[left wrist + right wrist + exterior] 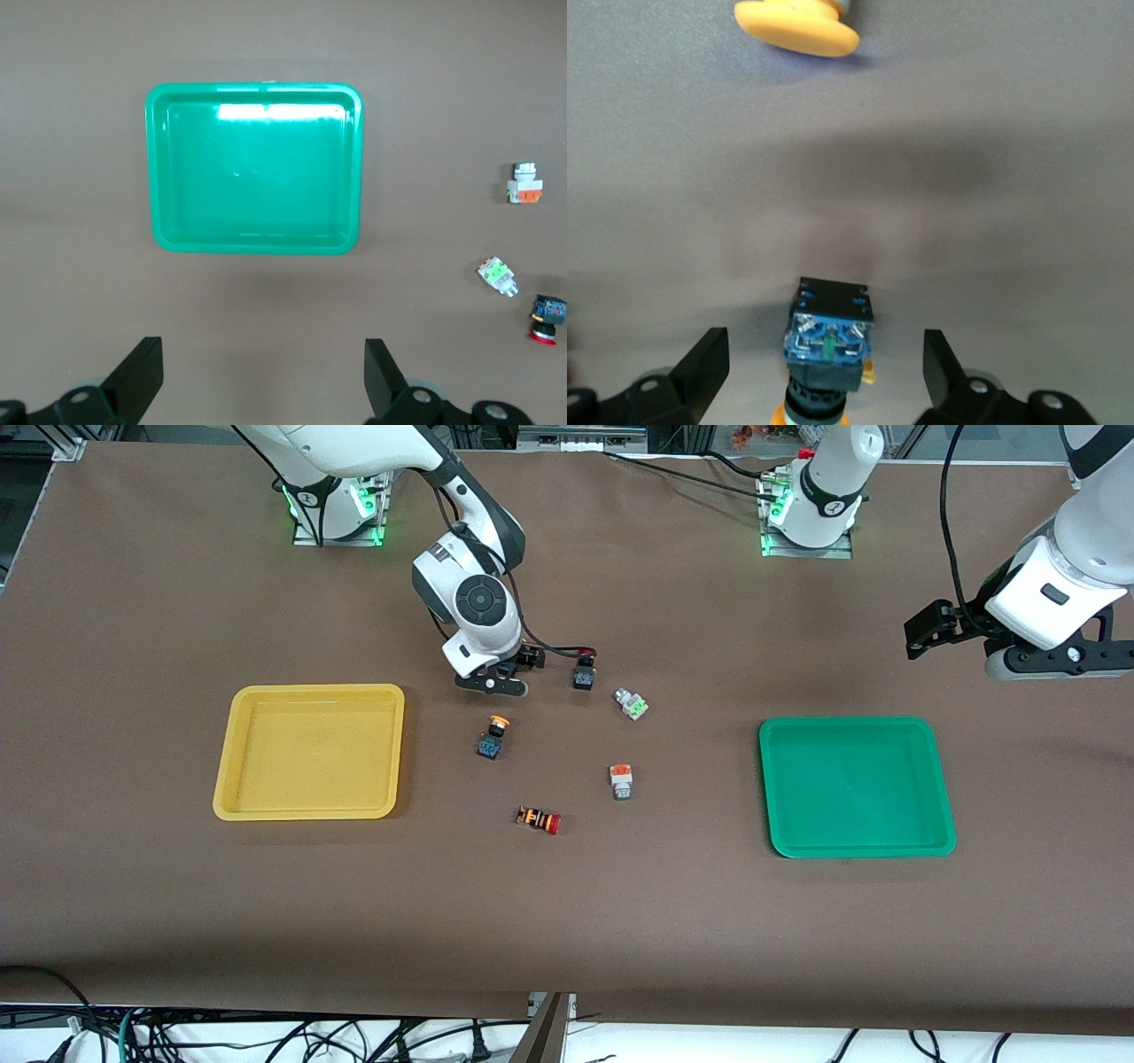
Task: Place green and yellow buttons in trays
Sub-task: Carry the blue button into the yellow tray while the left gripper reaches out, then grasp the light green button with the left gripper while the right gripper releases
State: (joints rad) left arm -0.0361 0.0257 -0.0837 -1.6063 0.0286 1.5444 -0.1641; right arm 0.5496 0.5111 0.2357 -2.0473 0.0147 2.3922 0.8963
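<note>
Right gripper [499, 676] low over a yellow-capped black push-button switch [827, 354], its fingers spread wide either side and not touching it.

A second yellow-capped black switch [493, 738] lies on the brown bench [567, 921], nearer the front camera. Two white-grey switches, one green-part and one orange-part, lie between the empty yellow plastic tray [232, 779] and green plastic tray [941, 815]. The left gripper [263, 376] waits above the green tray's end, fingers released.

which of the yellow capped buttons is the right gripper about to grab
The yellow-capped button lying between the open fingers of the right gripper. The other yellow-capped button lies nearer the front camera, outside its fingers.
</note>
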